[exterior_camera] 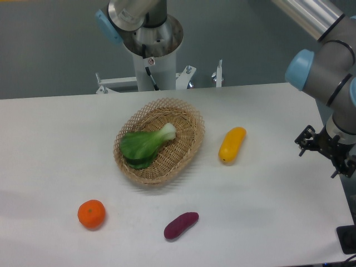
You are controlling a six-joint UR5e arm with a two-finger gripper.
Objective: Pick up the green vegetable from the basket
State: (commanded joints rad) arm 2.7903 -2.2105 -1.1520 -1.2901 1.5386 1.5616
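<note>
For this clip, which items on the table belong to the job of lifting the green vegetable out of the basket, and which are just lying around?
Belong to the job:
- leafy green bok choy with a pale stem, lying inside the basket
- oval tan woven wicker basket
- black two-finger gripper, off to the side, away from the basket

Just lying about:
- yellow oblong squash
- purple sweet potato
- round orange fruit

Silver-grey arm (328, 33), blue joint caps (303, 69)

One fixed camera looks down across the table (267, 183).
</note>
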